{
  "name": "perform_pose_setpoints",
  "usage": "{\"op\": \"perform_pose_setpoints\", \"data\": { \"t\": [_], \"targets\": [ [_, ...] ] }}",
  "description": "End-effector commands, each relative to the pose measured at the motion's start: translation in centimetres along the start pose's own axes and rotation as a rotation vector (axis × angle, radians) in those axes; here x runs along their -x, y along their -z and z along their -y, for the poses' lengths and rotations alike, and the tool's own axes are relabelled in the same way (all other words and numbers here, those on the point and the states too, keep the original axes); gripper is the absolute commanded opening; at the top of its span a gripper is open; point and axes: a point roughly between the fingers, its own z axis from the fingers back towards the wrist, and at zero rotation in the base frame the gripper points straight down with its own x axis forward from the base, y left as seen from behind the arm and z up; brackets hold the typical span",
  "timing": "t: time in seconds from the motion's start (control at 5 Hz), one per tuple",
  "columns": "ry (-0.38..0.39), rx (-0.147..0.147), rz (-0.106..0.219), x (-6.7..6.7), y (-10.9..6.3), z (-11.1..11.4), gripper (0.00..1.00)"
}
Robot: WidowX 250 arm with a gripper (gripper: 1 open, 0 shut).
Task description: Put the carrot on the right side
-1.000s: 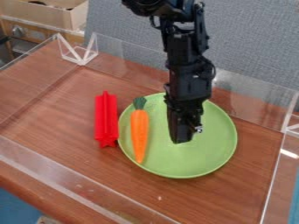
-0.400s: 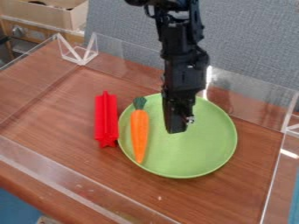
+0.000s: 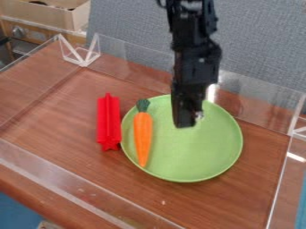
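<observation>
Wood-grain tabletop [image 3: 48, 89], reddish brown and glossy, fills the view, fenced by low clear plastic walls [image 3: 120, 49]; cardboard boxes [image 3: 48, 13] sit beyond its far left corner and a grey backdrop rises behind. Well left of the fingers, a red ribbed stick [image 3: 107, 121] lies on the wood. Just left of the fingers, the carrot [image 3: 141, 134] lies lengthwise, green stem pointing away, on the left edge of a round light-green plate [image 3: 221, 148]. The black gripper [image 3: 185, 122] points straight down over the plate's middle, its fingers pressed narrow together with nothing between them, clear of the carrot.
</observation>
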Motion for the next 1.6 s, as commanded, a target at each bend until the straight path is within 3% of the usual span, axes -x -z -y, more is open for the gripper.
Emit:
{"op": "perform_pose_setpoints", "data": {
  "t": [0.0, 0.2, 0.4, 0.6, 0.8, 1.0, 1.2, 1.4],
  "targets": [
    [0.004, -0.095, 0.061, -0.3, -4.1, 0.0, 0.0],
    [-0.066, -0.091, 0.081, 1.7, -3.7, -0.2, 1.0],
    [-0.178, -0.102, 0.109, 4.4, -2.9, -1.7, 1.0],
    [-0.261, -0.113, 0.115, 6.4, -2.6, -3.5, 1.0],
    [-0.327, -0.119, 0.122, 7.1, -1.7, -4.5, 1.0],
    [-0.362, -0.103, 0.122, 7.9, -1.3, -4.2, 1.0],
    [-0.412, -0.1, 0.125, 8.6, -1.4, -4.1, 0.0],
    [-0.438, -0.1, 0.125, 8.4, -1.1, -4.6, 0.0]
  ]
}}
